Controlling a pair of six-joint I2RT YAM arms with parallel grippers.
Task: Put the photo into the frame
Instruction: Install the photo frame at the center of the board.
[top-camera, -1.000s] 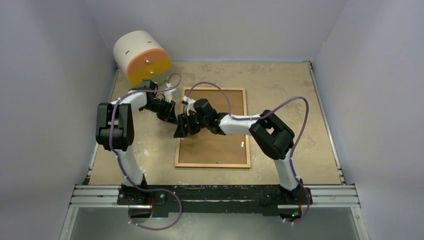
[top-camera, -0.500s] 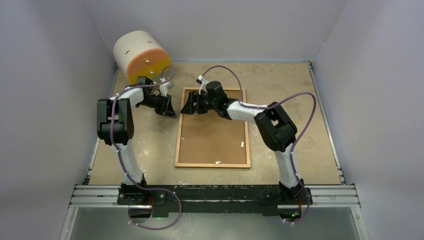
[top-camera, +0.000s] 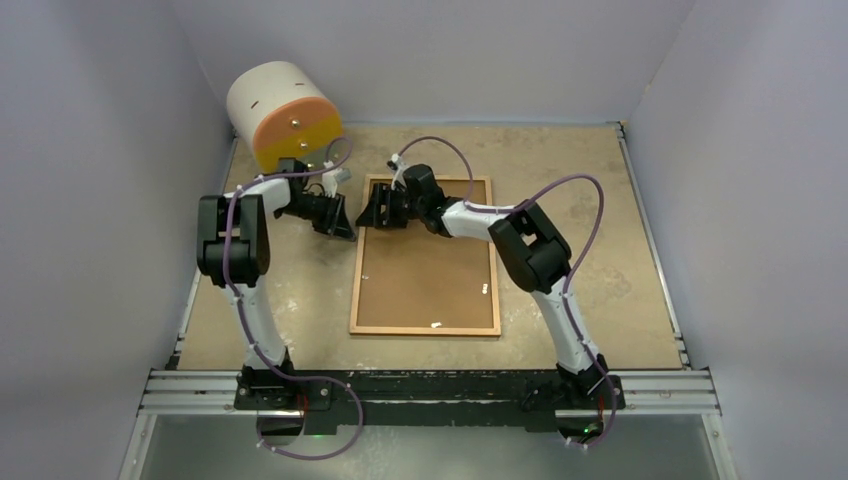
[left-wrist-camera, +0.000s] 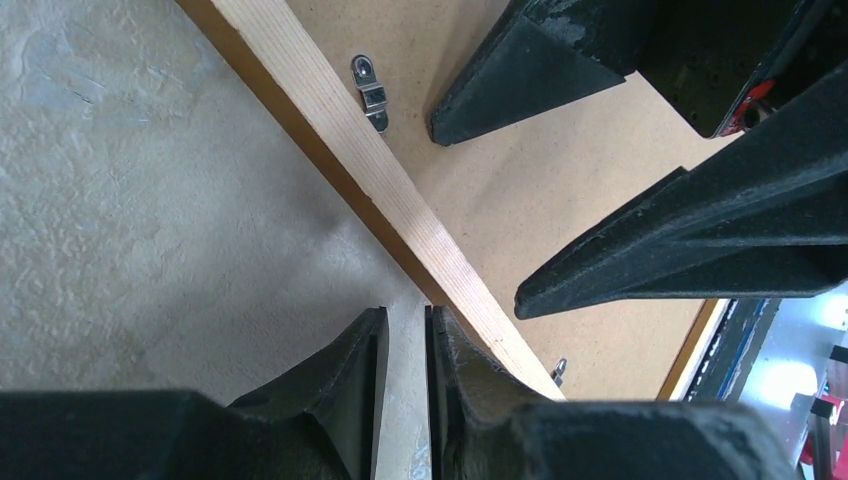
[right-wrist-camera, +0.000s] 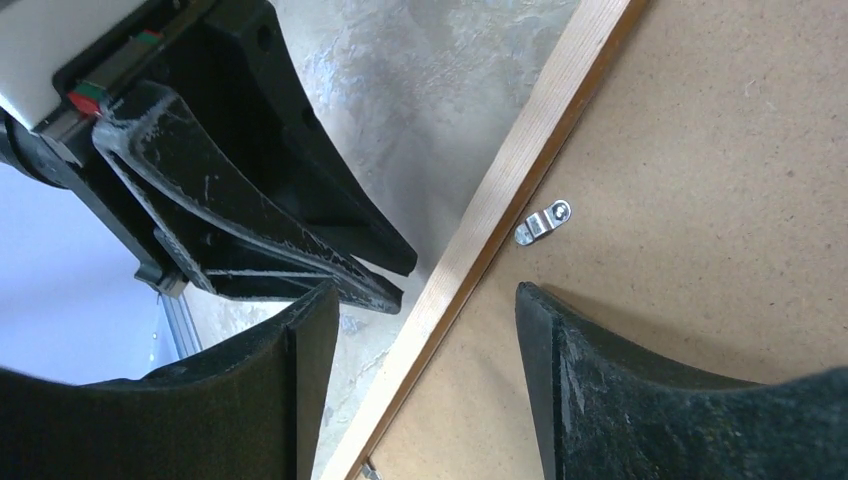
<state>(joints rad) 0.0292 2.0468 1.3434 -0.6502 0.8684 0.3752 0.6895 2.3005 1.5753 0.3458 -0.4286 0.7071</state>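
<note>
Right jaws moved to frame (top-camera: 425, 329) corner, spread wide, left jaws near-closed

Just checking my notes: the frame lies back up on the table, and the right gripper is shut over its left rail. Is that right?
Not quite. The right gripper is open, not shut: the right wrist view shows its fingers wide apart, one on each side of the left rail of the frame. The rest stands.
</note>
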